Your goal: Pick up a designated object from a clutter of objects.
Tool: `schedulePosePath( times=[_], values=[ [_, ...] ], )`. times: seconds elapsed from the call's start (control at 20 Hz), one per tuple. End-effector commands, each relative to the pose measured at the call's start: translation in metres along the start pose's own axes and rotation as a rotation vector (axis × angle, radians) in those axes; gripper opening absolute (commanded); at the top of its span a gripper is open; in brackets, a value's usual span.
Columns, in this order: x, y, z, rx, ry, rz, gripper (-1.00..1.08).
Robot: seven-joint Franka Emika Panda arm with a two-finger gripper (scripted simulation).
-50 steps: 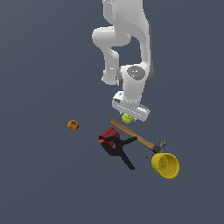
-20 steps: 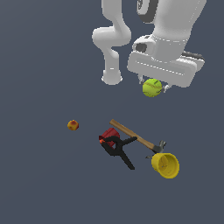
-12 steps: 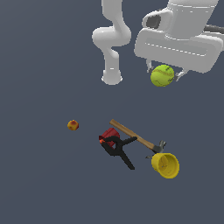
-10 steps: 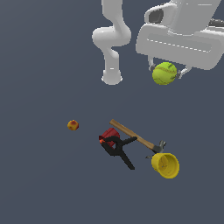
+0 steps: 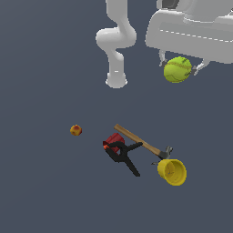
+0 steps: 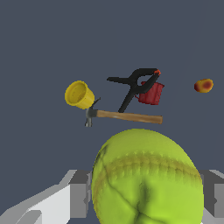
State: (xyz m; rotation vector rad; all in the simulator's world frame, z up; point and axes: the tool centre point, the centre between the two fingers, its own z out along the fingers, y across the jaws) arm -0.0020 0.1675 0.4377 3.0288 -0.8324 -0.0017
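My gripper is shut on the yellow-green tennis ball and holds it high above the floor, toward the exterior view's upper right. In the wrist view the ball fills the near part of the picture between the two grey fingers. The other clutter lies far below: a wooden-handled hammer, a black clamp, a dark red block, a yellow cup on its side and a small red-orange fruit.
The arm's white base stands behind the clutter. The hammer, clamp, block, cup and fruit all show in the wrist view.
The gripper closed on the ball among the clutter and has lifted it upward and toward the exterior view's right. The other objects have not moved.
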Motion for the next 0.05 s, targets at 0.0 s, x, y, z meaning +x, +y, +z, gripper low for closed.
schedulePosePath(
  times=[0.0],
  values=[
    [0.0003,-0.0007,-0.0024,0.001,0.001,0.000,-1.00]
  ],
)
